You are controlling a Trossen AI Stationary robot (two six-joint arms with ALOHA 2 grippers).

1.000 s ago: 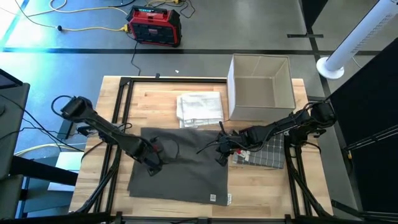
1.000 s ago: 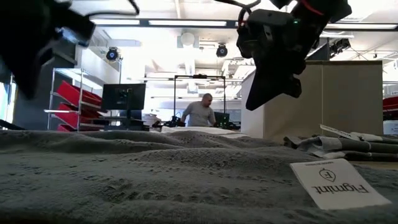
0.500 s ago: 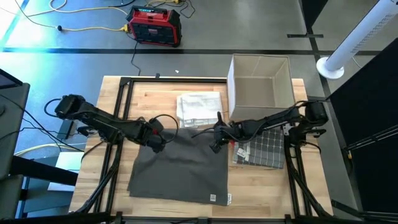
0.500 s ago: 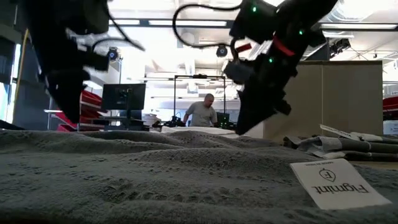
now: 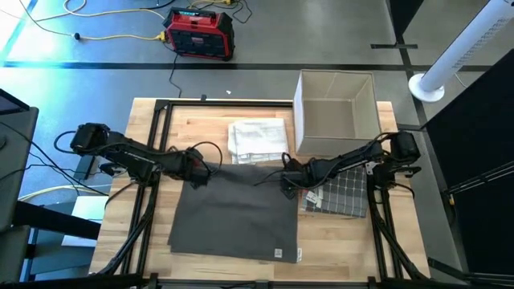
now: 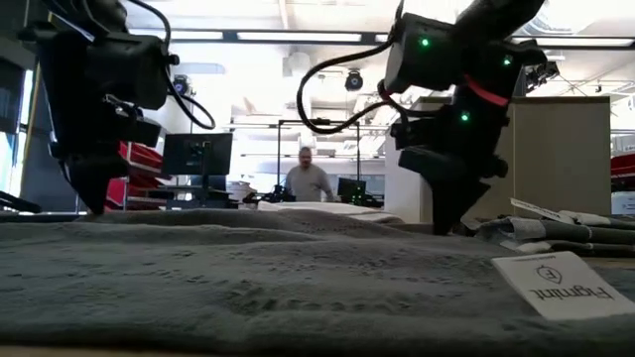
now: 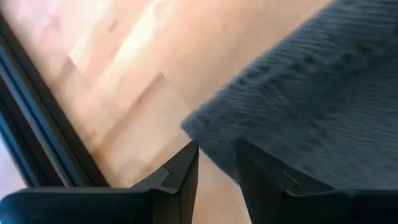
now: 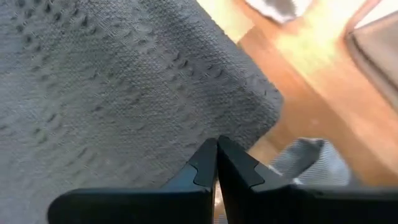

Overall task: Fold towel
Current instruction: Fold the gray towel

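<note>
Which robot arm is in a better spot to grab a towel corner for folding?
Probably the left. The left gripper is open with the gray towel corner right between its fingers. The right gripper is shut, resting at the towel's other far corner, so it must open first.

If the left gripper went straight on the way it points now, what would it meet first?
The grey towel. In the left wrist view the left gripper sits slightly open at the towel's far-left corner, so going on it would likely run onto that corner, with the wooden table just beneath. Depth is hard to judge.
</note>
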